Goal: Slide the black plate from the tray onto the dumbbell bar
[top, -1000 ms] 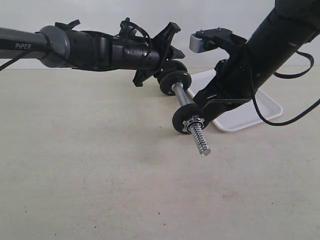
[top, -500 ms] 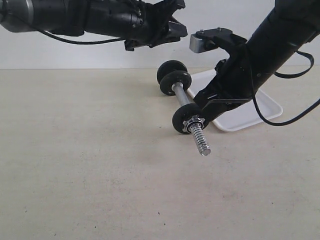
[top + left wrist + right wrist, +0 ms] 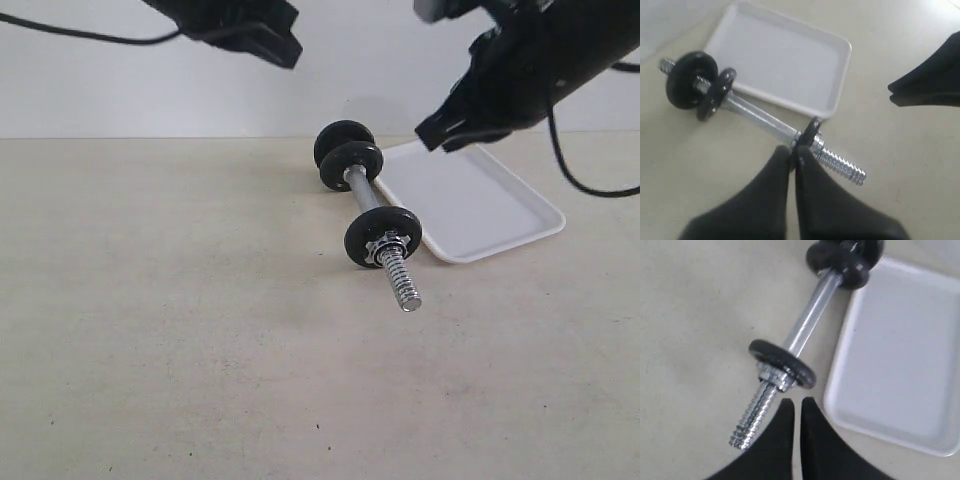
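Observation:
The dumbbell bar (image 3: 362, 195) lies on the table beside the white tray (image 3: 470, 200), which holds no disc. A black plate (image 3: 383, 236) sits on the bar's near end, behind a chrome star nut (image 3: 772, 376). Two more black discs (image 3: 345, 155) sit on the far end. My left gripper (image 3: 792, 152) is shut on nothing and hangs high to the left of the dumbbell. My right gripper (image 3: 796, 402) is shut and empty, above the threaded tip (image 3: 752, 422). In the exterior view both arms are raised, the left (image 3: 285, 45) and the right (image 3: 440, 135).
The pale table surface (image 3: 200, 330) spreads wide in front of and to the left of the dumbbell. A white wall stands behind. The right arm's cable (image 3: 590, 185) hangs over the tray's far right side.
Both arms have lifted up and away from the dumbbell. The right gripper left the near plate's side, and the left arm rose off the far end. The dumbbell has not moved.

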Robot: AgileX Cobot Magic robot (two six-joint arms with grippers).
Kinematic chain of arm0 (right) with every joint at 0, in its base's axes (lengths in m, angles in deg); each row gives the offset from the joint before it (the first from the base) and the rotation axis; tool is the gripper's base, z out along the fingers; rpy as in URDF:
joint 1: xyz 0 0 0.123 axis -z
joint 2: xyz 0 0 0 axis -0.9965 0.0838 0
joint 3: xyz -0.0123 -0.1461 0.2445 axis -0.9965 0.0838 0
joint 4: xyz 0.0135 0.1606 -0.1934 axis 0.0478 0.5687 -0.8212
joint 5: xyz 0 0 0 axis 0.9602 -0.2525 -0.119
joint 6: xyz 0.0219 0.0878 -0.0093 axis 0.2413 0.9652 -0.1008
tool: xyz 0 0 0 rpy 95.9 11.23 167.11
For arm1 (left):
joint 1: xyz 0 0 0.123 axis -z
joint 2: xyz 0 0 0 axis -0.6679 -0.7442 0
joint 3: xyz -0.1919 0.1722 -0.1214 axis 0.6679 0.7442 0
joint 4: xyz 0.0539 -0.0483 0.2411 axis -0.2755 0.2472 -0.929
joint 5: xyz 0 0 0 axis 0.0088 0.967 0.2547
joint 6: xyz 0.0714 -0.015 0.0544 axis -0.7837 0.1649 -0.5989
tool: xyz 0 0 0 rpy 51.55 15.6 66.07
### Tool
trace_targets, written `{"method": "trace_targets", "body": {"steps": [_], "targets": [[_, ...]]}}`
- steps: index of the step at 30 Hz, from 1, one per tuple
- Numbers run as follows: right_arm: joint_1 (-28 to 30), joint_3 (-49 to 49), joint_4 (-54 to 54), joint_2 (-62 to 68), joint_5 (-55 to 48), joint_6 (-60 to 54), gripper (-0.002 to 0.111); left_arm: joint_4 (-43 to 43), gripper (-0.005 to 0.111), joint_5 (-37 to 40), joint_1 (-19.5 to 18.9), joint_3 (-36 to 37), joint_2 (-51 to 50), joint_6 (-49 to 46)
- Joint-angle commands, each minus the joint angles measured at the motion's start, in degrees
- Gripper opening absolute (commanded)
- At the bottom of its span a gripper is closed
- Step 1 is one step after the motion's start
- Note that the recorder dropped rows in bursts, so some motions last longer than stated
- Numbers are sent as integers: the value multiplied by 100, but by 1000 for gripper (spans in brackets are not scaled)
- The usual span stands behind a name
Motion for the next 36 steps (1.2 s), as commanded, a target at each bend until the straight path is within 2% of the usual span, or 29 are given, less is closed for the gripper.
{"method": "trace_targets", "body": {"steps": [1, 5, 9, 13, 18, 20, 23, 27, 30, 36], "targets": [[9, -29, -370, -910, 321, 474, 0, -61, 4, -105, -19, 14, 730, 53], [9, -29, -571, -1884, 349, 852, 0, -161, 4, -105, -19, 262, 1389, 53], [9, -29, -591, -2791, 248, 937, 0, -420, 4, -197, -19, 900, 2142, 116], [9, 49, -591, -3578, 72, 1241, 0, -702, 4, -813, -19, 1873, 2997, 634], [9, 927, -758, -4635, 205, 1445, 0, -713, 4, -1735, -19, 3320, 4262, 741], [9, 1445, -860, -5069, 382, 1669, 0, -964, 4, -1998, -19, 3877, 4845, 741], [9, 2463, -924, -5842, 1162, 1910, 0, -1402, 4, -2337, -19, 4655, 5672, 758], [9, 3860, -924, -6613, 3102, 1945, 0, -1662, 4, -2950, -19, 5774, 6749, 920], [9, 4875, -924, -6838, 4378, 1979, 0, -1662, 4, -3710, -19, 6704, 7454, 1201], [9, 6342, -798, -6836, 5654, 1403, 0, -1650, 4, -4589, -19, 8088, 8047, 1449]]}}
